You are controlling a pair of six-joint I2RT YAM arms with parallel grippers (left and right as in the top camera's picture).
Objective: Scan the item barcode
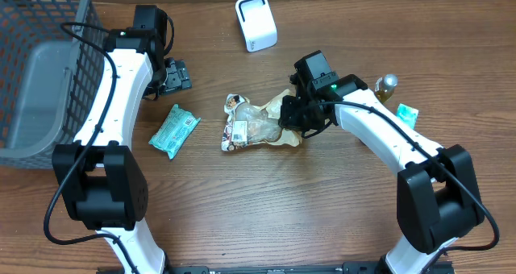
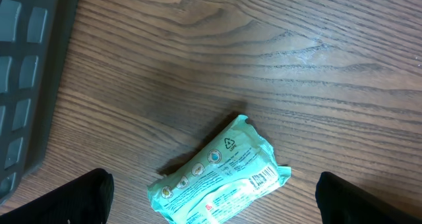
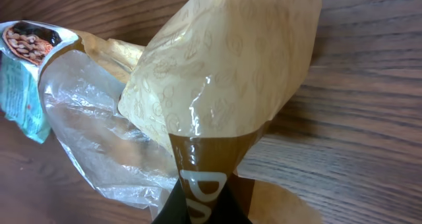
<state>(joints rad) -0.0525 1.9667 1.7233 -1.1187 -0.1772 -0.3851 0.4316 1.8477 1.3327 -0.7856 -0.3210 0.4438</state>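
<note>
Snack bag [image 1: 248, 126] lies left of the right end effector [image 1: 293, 121], which grips its tan end.

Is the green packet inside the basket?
No, the green packet lies on the table, outside the basket.

Mock shop checkout: plastic basket [image 1: 44, 12], white scanner [image 1: 255, 22], snack pouch [image 1: 246, 127], wooden table [image 1: 266, 209].

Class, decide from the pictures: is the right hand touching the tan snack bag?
Touching. The right wrist view shows the snack bag's folded edge pinched in the shut right hand.
</note>
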